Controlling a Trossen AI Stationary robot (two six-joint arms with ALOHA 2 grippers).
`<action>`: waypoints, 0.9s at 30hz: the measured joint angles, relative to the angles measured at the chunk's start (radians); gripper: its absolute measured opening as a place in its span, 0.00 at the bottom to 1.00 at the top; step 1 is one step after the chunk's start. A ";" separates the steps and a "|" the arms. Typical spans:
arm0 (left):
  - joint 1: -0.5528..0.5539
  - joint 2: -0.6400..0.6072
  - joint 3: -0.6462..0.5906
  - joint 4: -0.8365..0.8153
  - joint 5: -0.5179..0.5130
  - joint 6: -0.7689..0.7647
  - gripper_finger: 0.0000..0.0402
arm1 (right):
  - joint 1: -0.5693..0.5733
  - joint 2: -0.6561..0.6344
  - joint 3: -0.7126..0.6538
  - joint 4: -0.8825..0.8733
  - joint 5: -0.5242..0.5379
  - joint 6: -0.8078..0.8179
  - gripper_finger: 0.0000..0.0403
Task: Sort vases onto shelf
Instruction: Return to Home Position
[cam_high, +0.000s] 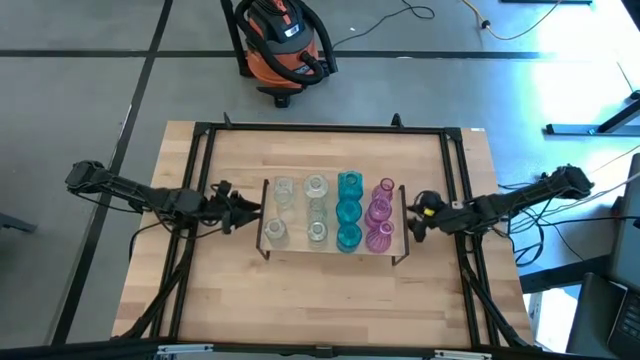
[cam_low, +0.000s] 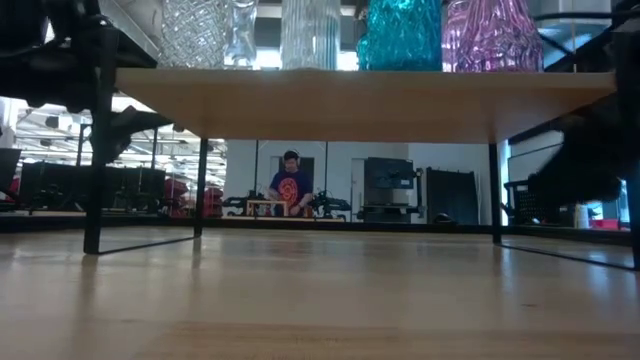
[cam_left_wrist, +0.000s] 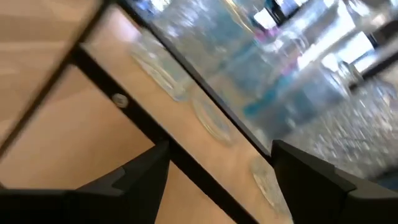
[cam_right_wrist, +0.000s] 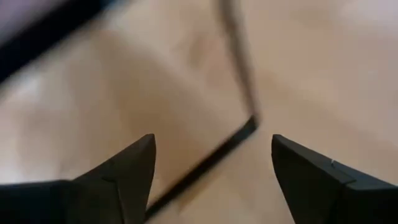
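The shelf (cam_high: 300, 247), a light-wood board on a thin dark wire frame, stands mid-table. On it stand several vases in rows: clear ones (cam_high: 316, 187) on the left, teal ones (cam_high: 349, 211), then pink ones (cam_high: 379, 212) on the right. The low view shows their bases (cam_low: 400, 35) on the board. My left gripper (cam_high: 252, 213) hovers open just off the shelf's left end. Beside the shelf's right end my right gripper (cam_high: 412, 222) is open too. Neither holds anything; in the wrist views the fingers (cam_left_wrist: 134, 177) (cam_right_wrist: 127, 171) stand apart with nothing between them.
A black rail frame (cam_high: 325, 130) runs round the wooden tabletop. An orange and black shop vacuum (cam_high: 283, 45) stands on the floor beyond the far edge. Bare wood (cam_high: 330, 300) lies between the shelf and the near edge. A person (cam_low: 290, 185) sits far behind in the room.
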 joint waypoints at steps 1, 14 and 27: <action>0.000 0.000 0.000 -0.002 0.033 0.016 0.67 | 0.000 0.020 0.000 -0.001 -0.049 -0.006 0.70; -0.001 0.037 -0.002 -0.270 0.278 0.252 0.67 | 0.000 0.198 0.000 0.028 -0.293 0.059 0.70; -0.001 0.038 -0.001 -0.266 0.274 0.190 0.67 | 0.000 0.201 -0.001 0.026 -0.269 0.052 0.70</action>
